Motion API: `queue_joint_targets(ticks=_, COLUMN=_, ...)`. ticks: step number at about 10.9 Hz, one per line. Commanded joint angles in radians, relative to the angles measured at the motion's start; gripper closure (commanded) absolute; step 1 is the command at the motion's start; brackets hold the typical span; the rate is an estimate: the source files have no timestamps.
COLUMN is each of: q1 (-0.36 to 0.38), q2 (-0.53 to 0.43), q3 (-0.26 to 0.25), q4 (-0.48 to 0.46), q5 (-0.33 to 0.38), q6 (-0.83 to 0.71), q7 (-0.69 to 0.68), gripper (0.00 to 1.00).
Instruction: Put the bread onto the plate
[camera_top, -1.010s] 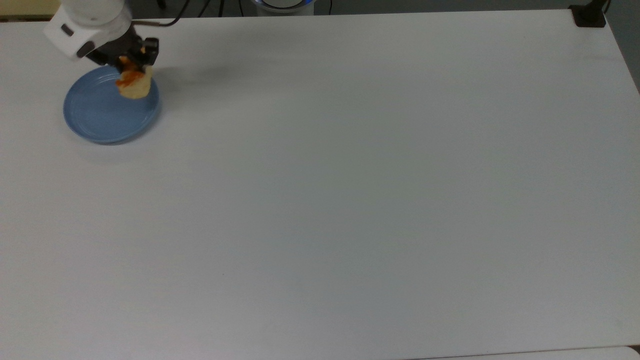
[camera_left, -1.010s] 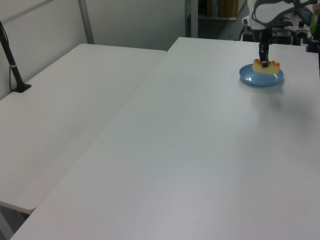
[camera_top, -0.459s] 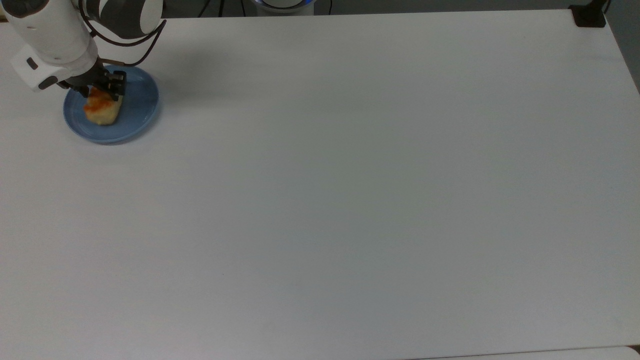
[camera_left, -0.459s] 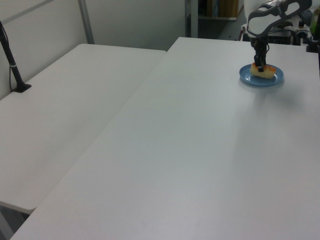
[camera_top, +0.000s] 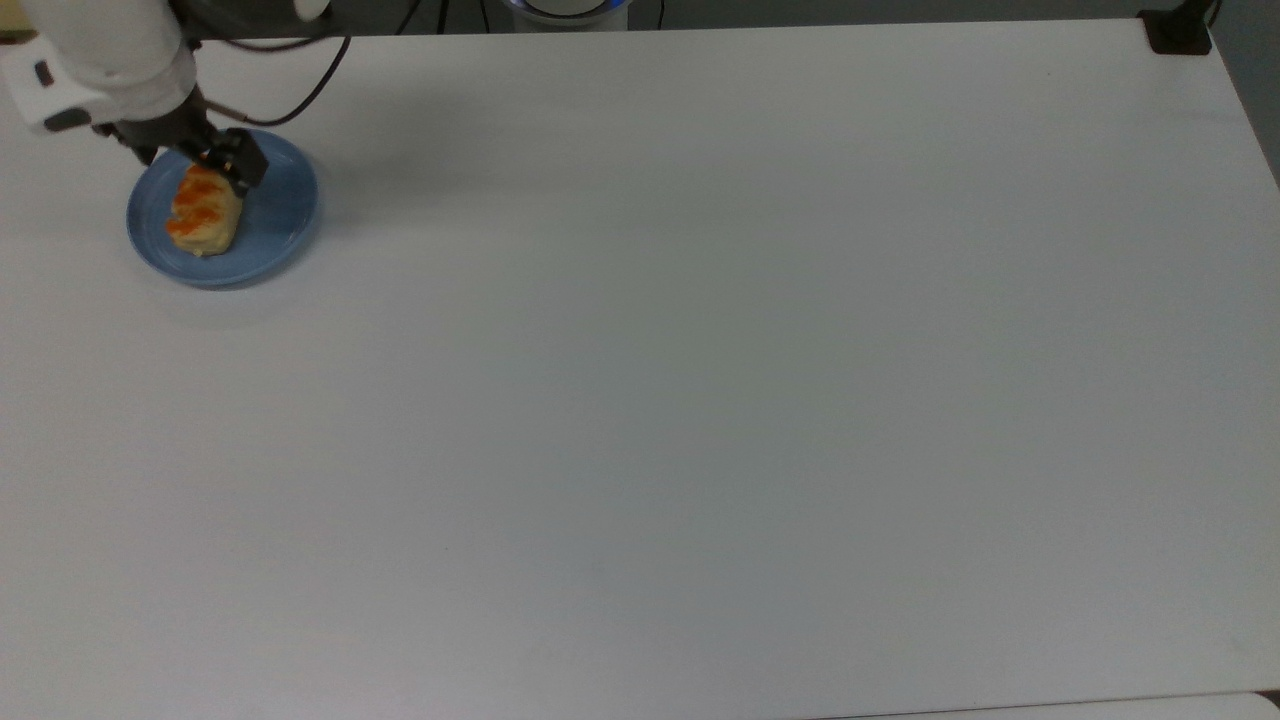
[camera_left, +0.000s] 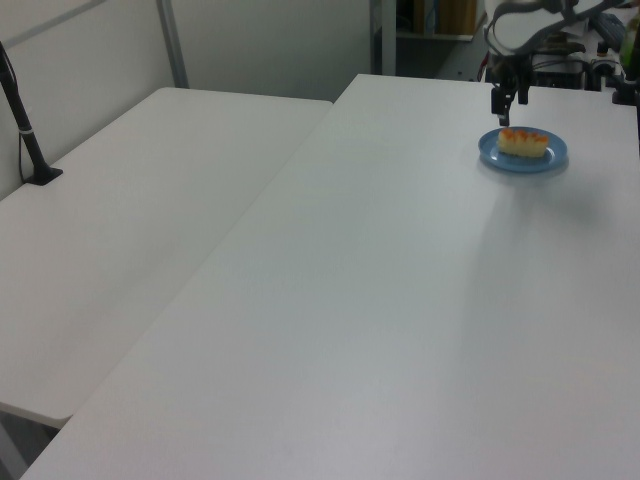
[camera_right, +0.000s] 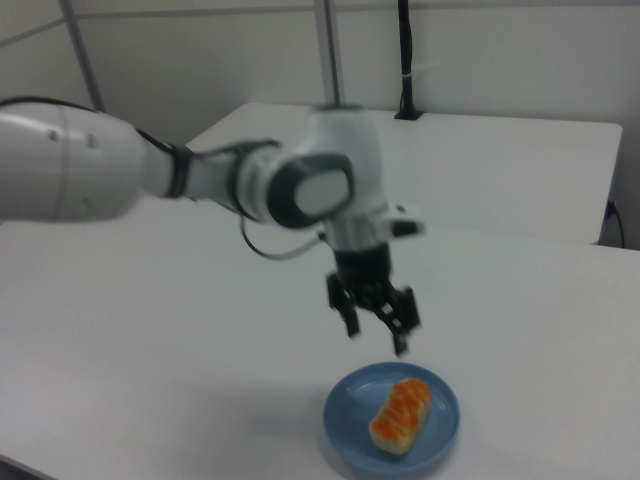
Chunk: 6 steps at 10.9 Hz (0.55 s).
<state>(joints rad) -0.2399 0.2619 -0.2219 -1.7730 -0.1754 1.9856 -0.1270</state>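
Hanging above the near rim of the plate, the black two-finger tool (camera_right: 376, 317) of the white arm is seen with its fingers spread apart and nothing between them. In the top view the tool (camera_top: 225, 155) is placed over the upper edge of the plate, just beside one end of the loaf; in the left view it (camera_left: 507, 101) is held clear above the dish.

Below it, the small oblong pale-yellow bread with orange-red glazed patches (camera_right: 400, 414) is laid flat inside the round light-blue plate with a raised rim (camera_right: 436, 447), its glazed side up. The loaf (camera_top: 203, 210) is set somewhat toward the top view's left of the plate (camera_top: 285, 215), not centred, but fully within the rim. The same is shown in the left view, with the bread (camera_left: 523, 143) resting on the plate (camera_left: 556, 158).

The placing is judged to be done. Little risk is left, and it lies in the departure: should the tool be carried sideways while low, the loaf's near end could be clipped and the loaf pushed toward the rim, or the light plate could be nudged across the smooth white counter (camera_top: 700, 350). A straight lift is judged the safer path.
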Motion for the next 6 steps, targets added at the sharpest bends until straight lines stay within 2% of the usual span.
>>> queue_joint_targets(ticks=1, q1=0.141, q2=-0.229, q3=0.038, q4=-0.063, q5=0.048, q6=-0.175, q7=0.064, gripper=0.0)
queue_joint_targets(ticks=3, q1=0.264, q2=-0.306, q3=0.039, q4=-0.062, q5=0.083, q6=-0.256, q7=0.084, gripper=0.0)
queue_joint_targets(ticks=6, q1=0.359, q2=-0.346, q3=0.074, q4=-0.051, q5=0.086, q6=-0.292, q7=0.208, gripper=0.0)
